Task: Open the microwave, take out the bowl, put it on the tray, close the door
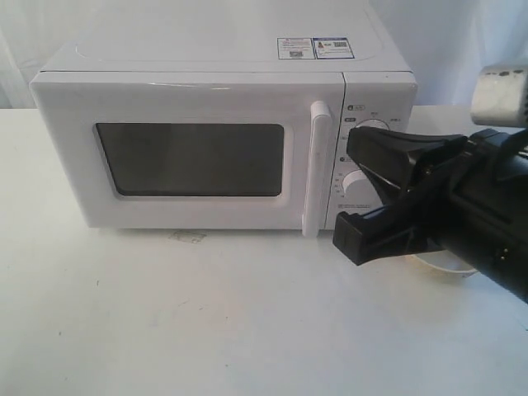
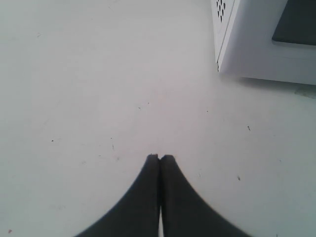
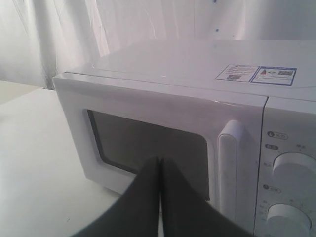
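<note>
The white microwave [image 1: 223, 58] stands on the table at the back, its door [image 1: 66, 148] shut. The dark window [image 1: 190, 159] shows nothing inside, so the bowl is hidden. The tall bar handle [image 1: 317, 169] runs down the door's right edge, beside the knobs [image 3: 296, 168]. My right gripper [image 1: 348, 239] hovers in front of the control panel, just right of the handle. In the right wrist view its fingers [image 3: 148, 197] are shut and empty. My left gripper [image 2: 160, 157] is shut and empty over bare table, near the microwave's lower corner [image 2: 222, 66].
A white curved rim [image 1: 445, 266], possibly the tray, peeks out under the right arm. A white curtain [image 3: 59, 39] hangs behind the microwave. White tabletop [image 1: 206, 322] spreads in front of the door.
</note>
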